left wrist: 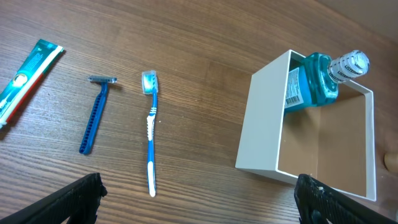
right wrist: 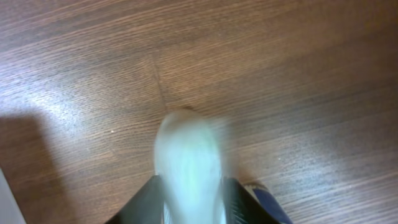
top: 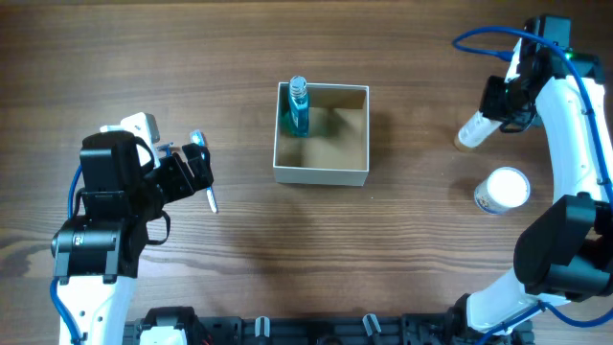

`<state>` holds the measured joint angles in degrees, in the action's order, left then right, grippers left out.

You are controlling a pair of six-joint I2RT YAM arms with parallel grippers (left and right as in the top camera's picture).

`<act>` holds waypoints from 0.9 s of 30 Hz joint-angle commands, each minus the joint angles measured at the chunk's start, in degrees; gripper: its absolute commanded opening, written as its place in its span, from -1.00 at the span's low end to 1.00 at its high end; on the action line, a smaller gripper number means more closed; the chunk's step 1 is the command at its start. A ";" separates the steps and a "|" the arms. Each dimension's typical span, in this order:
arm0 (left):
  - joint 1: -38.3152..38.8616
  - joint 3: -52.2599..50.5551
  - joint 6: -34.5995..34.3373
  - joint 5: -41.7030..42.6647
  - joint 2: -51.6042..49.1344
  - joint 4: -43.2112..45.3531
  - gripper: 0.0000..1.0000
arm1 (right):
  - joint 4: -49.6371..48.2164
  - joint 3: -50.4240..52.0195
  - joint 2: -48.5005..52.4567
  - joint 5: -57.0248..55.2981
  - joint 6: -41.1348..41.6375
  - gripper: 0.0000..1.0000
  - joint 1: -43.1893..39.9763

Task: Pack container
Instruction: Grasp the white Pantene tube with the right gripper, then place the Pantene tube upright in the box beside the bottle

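Box (top: 321, 175): mouthwash (top: 297, 107) in far-left corner, remaining floor free. Right claw (top: 490, 117) pinches a white tube (right wrist: 186, 162); left claw (left wrist: 199, 190) spread. Left wrist view exposes razor (left wrist: 93, 121) and toothbrush (left wrist: 150, 134), largely arm-covered overhead.

Overhead looks straight down on my surface (top: 287, 268). My left wrist camera slants in from 9 o'clock, sharing the container (left wrist: 267, 124) with it; my right one, at 2 o'clock, hangs close over wood.

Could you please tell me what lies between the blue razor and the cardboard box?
A blue toothbrush lies flat on the table between the razor and the box, touching neither; the left wrist view shows it.
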<state>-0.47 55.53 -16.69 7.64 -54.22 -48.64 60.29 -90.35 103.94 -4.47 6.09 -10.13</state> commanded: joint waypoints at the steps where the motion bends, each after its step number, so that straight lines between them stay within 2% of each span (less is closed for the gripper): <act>1: 0.26 1.16 -0.31 1.09 -0.17 0.11 0.99 | -0.09 0.15 0.44 0.44 -0.13 -0.70 -0.09; 3: 0.26 1.16 -0.31 1.09 -0.17 0.11 1.00 | -0.07 0.15 0.44 0.46 -0.15 -0.74 -0.07; 4: 0.26 1.16 -0.31 1.09 -0.17 0.11 1.00 | -0.07 0.15 0.42 0.48 -0.13 -0.91 -0.07; 9: 0.26 1.16 -0.31 1.09 -0.17 0.13 1.00 | 0.28 -1.55 -1.92 3.48 0.09 -0.92 0.11; 13: 0.26 1.16 -0.31 1.09 -0.17 0.13 0.99 | 1.01 -5.16 -10.45 4.61 0.13 -0.92 3.37; 16: 0.26 1.16 -0.31 1.09 -0.17 0.15 1.00 | 0.57 -7.76 -19.06 4.52 0.11 -0.92 10.19; 19: 0.26 1.16 -0.31 1.09 -0.17 0.15 0.99 | 0.31 -10.14 -24.50 4.09 3.56 -0.92 19.69; 24: 0.26 1.16 -0.33 1.11 -0.17 0.13 0.99 | -1.16 -12.46 -23.34 -1.31 10.99 -0.92 32.96; 27: 0.26 1.16 -0.33 1.11 -0.17 0.11 1.00 | -2.01 -12.46 -18.99 -4.57 13.79 -0.92 37.07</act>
<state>-0.47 55.55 -16.69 7.64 -54.22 -48.66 59.90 -102.39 80.51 -3.90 14.85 23.92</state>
